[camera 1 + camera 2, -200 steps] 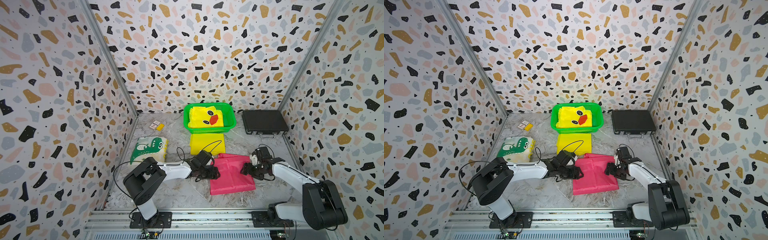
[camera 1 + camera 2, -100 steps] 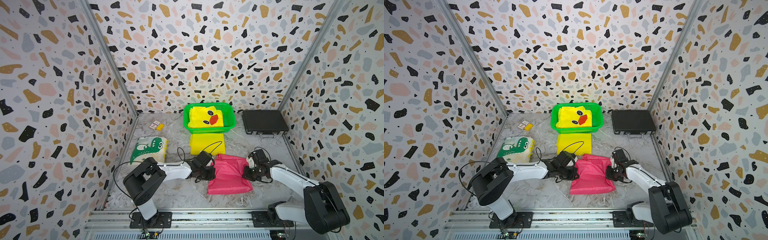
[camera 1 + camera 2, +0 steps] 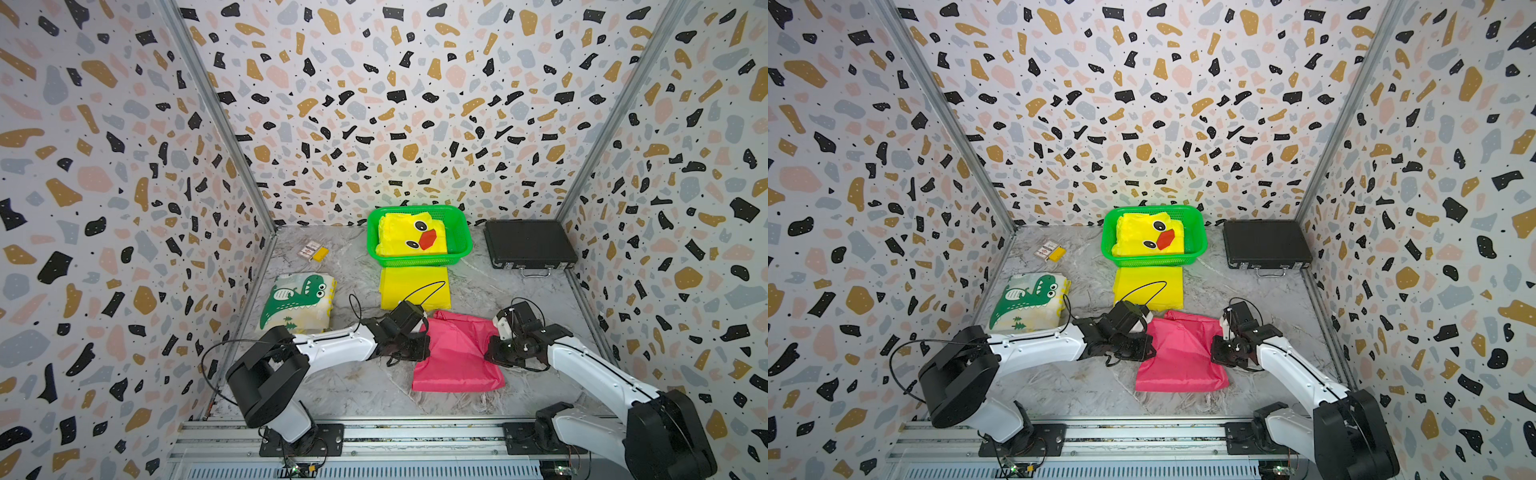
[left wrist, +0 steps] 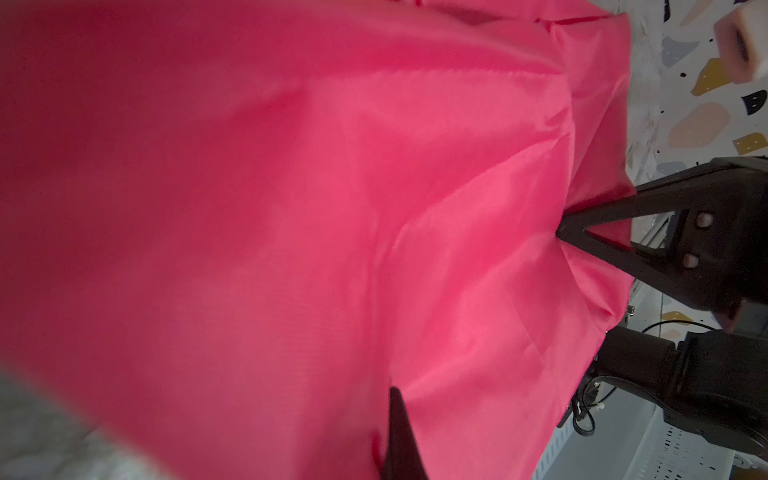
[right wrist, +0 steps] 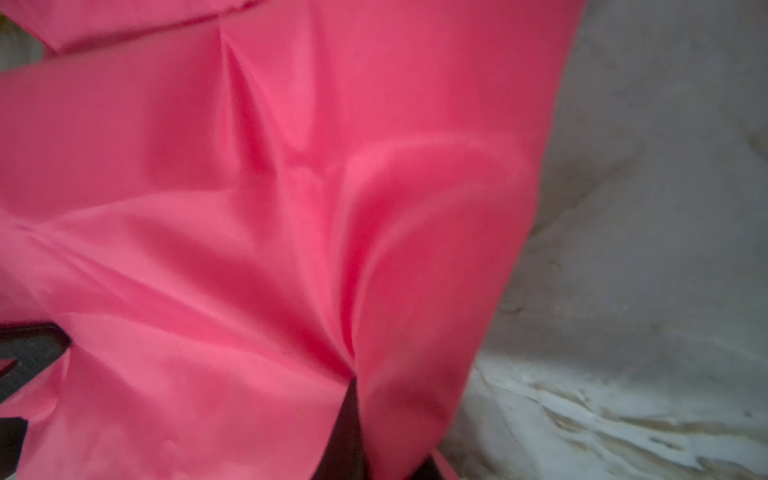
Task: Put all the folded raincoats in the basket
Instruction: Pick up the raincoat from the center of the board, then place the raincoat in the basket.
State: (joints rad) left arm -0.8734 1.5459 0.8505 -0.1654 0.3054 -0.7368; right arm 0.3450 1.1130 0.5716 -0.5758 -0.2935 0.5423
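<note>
A pink folded raincoat (image 3: 455, 353) (image 3: 1179, 353) lies on the marble floor near the front, bunched between my two grippers. My left gripper (image 3: 424, 347) (image 3: 1148, 349) is shut on its left edge, and pink fabric fills the left wrist view around the jaw tips (image 4: 397, 415). On the opposite edge my right gripper (image 3: 490, 353) (image 3: 1214, 351) is shut too, creasing the cloth (image 5: 249, 249) at its tips (image 5: 353, 415). The green basket (image 3: 463, 232) (image 3: 1200, 232) stands at the back with a yellow duck-face raincoat (image 3: 411, 239) inside.
A plain yellow folded raincoat (image 3: 413, 289) lies between the basket and the pink one. A dinosaur-print raincoat (image 3: 299, 301) sits at the left. A black briefcase (image 3: 528, 243) lies at the back right, and small cards (image 3: 311, 251) at the back left. Walls enclose three sides.
Both grippers have gone from open to shut on the pink raincoat's side edges. The fabric has bunched up between them.
</note>
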